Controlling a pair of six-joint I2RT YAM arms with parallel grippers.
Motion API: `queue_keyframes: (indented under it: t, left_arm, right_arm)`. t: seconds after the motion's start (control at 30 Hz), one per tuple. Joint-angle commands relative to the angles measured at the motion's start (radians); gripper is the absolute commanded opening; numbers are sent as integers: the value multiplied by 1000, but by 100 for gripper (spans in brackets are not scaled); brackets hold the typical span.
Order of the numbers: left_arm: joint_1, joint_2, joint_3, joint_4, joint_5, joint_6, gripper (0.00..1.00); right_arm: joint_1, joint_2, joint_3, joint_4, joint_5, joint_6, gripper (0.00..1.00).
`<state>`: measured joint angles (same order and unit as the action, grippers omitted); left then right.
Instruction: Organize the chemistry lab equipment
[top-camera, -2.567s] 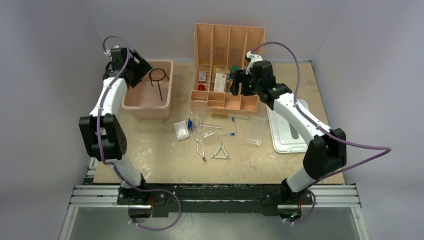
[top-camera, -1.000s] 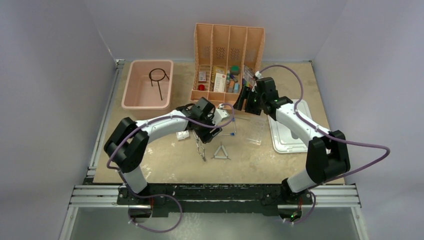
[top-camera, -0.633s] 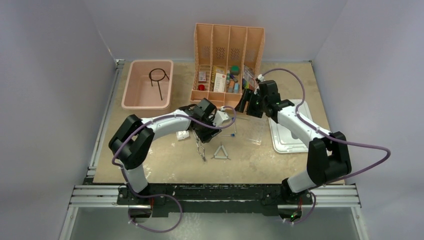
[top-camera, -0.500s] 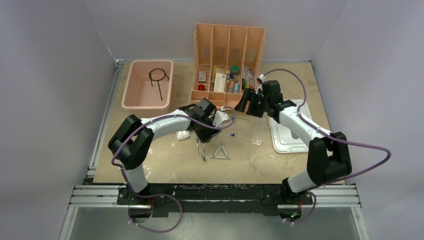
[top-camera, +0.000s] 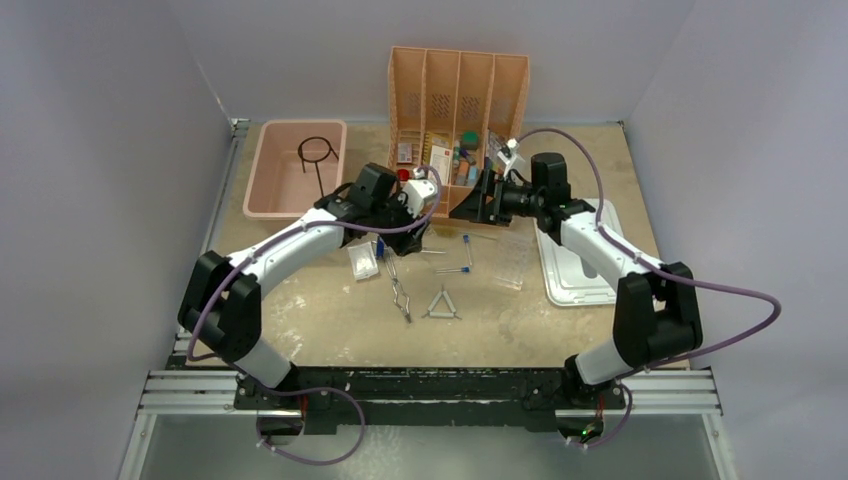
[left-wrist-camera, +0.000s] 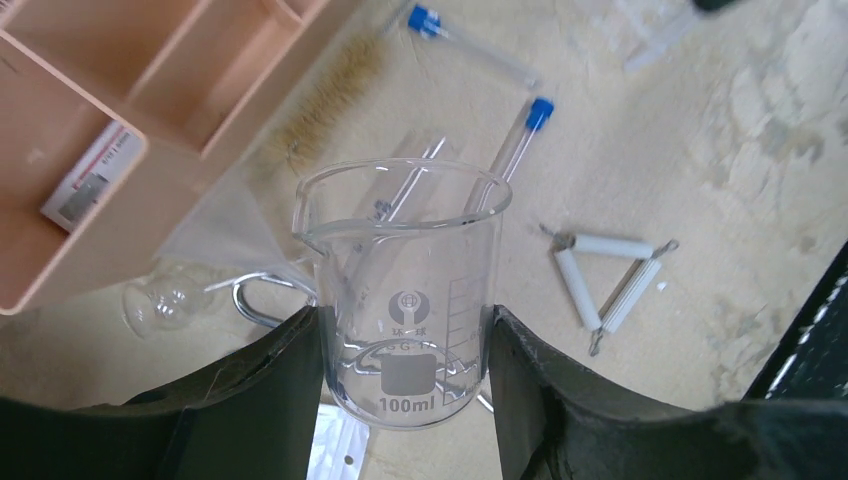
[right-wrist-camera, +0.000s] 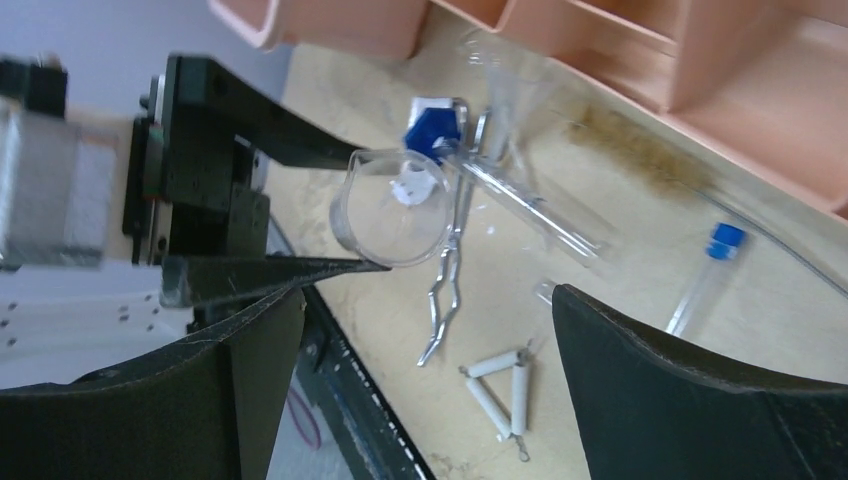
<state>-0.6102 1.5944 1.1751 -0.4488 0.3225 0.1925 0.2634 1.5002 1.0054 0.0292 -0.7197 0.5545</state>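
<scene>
Scuffed tan tabletop (top-camera: 330, 320) between pale walls (top-camera: 100, 150); left gripper (left-wrist-camera: 403, 322) clasps a glass beaker (left-wrist-camera: 400, 255), right gripper (right-wrist-camera: 428, 300) gapes wide, empty.

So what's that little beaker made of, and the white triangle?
The beaker looks like clear glass: see-through, glossy, with a white printed scale, though plastic is possible. The white triangle seems to be matte ceramic tubes on twisted metal wire.

Clear 100ml beaker (left-wrist-camera: 405, 300) upright, held aloft
</scene>
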Motion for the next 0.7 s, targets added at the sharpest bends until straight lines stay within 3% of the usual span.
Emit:
queue_keyframes:
  t: [0.0, 0.23, 0.67]
  left_arm:
    - [40, -62, 60, 120, 132, -69, 31]
    - [64, -64, 106, 153, 184, -87, 31]
    - [72, -21, 190, 126, 199, -45, 31]
  right_arm:
    - [-2, 30, 61, 148, -190, 51, 95]
    - [3, 115, 126, 200, -223, 146, 96]
    - [40, 216, 252, 156, -300, 157, 97]
